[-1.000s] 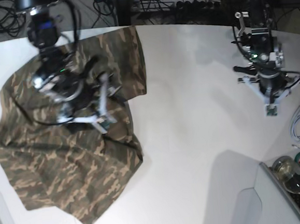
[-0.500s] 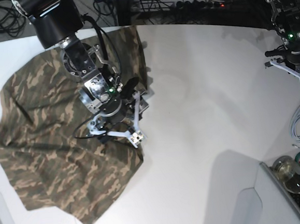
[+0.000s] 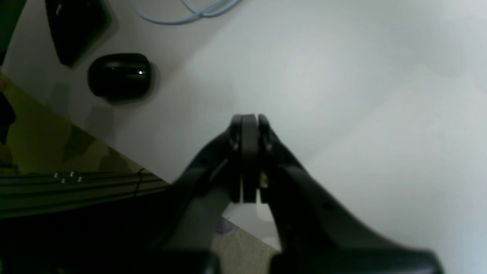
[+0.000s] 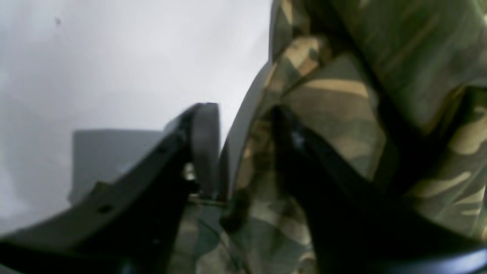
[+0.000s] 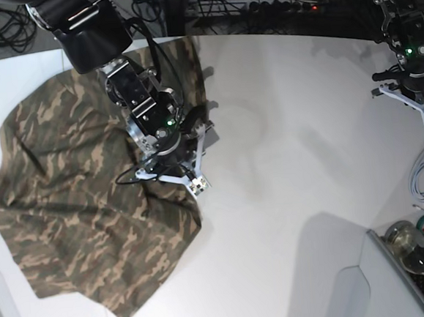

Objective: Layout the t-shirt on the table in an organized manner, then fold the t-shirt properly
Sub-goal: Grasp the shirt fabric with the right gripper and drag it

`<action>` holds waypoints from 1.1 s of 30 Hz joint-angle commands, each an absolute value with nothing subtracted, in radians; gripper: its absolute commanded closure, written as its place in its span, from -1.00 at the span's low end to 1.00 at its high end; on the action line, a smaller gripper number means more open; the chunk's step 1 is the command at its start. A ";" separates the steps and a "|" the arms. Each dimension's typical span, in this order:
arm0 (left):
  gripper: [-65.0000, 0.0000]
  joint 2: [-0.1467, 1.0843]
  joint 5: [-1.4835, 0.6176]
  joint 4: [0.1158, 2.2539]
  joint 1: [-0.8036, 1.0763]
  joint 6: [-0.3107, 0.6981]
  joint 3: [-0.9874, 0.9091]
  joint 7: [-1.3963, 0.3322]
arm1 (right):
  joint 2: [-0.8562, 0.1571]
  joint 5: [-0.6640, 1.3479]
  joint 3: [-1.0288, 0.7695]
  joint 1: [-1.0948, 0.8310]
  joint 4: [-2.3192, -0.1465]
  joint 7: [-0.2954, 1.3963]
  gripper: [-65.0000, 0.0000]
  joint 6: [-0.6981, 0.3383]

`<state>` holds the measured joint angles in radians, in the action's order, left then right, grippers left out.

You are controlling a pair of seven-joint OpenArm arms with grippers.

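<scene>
T-shirt cloth fills the nearest view: in the right wrist picture we see a fold of its camouflage edge standing between the two fingers of the right claw, one finger on the bare side, the other behind the cloth. The fingers stand a little apart with the fabric between them; we cannot tell whether they are pinching it yet, though it looks like the start of a grasp.

We judge the step in hand to be the layout, not the fold. From the base view the shirt lies rumpled on the left half of the white bench, its right edge bunched under the right claw. The next move calls for a firm hold on that edge, then a pull outward to spread the cloth flat.

Farther off, the left claw hangs pressed closed, holding nothing, over bare bench near the far right edge, well apart from the shirt.
</scene>
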<state>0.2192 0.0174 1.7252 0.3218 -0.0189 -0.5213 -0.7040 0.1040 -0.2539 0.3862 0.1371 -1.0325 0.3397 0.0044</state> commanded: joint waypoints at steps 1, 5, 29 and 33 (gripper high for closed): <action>1.00 0.234 0.022 1.742 0.320 -0.025 -0.527 -0.687 | 0.105 -0.257 0.386 0.151 -1.069 0.321 0.73 0.016; 1.00 0.237 0.022 1.736 0.317 -0.025 -0.444 -0.687 | 0.101 -0.259 0.390 0.062 -1.234 0.334 0.96 0.016; 1.00 0.160 0.021 1.497 0.022 -0.025 0.503 -0.498 | -0.094 -0.257 0.232 -0.268 -1.974 0.407 1.00 0.013; 1.00 0.070 0.031 1.353 -0.044 -0.025 0.576 -0.429 | -0.091 -0.257 0.232 -0.272 -1.968 0.410 1.00 0.013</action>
